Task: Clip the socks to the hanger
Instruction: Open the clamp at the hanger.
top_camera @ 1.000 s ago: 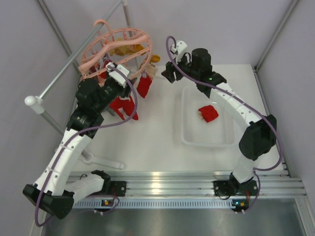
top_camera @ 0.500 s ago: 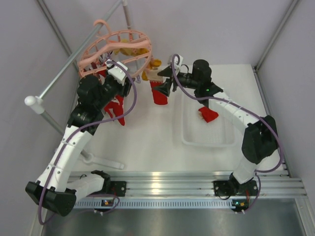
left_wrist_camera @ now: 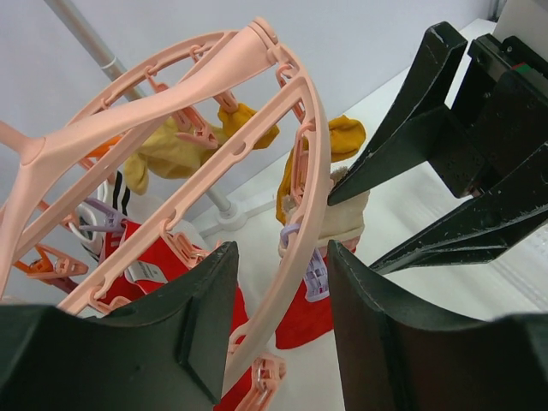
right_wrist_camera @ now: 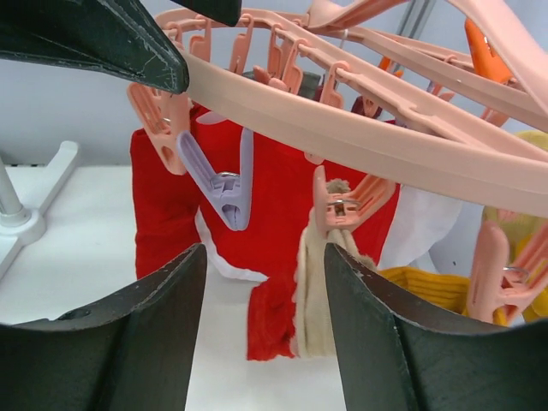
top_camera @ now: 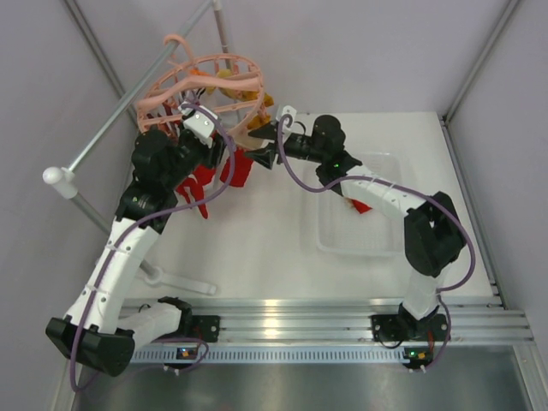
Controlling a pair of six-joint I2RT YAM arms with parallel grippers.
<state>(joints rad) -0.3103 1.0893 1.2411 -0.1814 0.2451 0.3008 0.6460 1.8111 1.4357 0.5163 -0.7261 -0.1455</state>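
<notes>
The salmon-pink hanger [top_camera: 201, 86] hangs at the back left with red socks [top_camera: 235, 167] and a mustard-yellow sock [left_wrist_camera: 171, 154] clipped to it. My left gripper [top_camera: 221, 145] is open, and the hanger's outer ring [left_wrist_camera: 282, 214] passes between its fingers. My right gripper [top_camera: 257, 144] is open and empty just right of the hanger. In the right wrist view it [right_wrist_camera: 265, 257] faces a red sock with a cream cuff [right_wrist_camera: 321, 291] that hangs from a pink peg [right_wrist_camera: 338, 205]. Another red sock [top_camera: 361, 205] lies in the tray, partly hidden by the right arm.
A clear plastic tray [top_camera: 325, 240] sits at centre right. The grey metal rail [top_camera: 120, 120] runs diagonally at the left, with a white knob [top_camera: 56, 177] and a white stand foot [top_camera: 184, 282]. Frame posts stand at the back corners.
My right gripper has moved left from beside the tray up to the hanger. My left gripper has stayed near the ring. The hanger and its socks have swung.
</notes>
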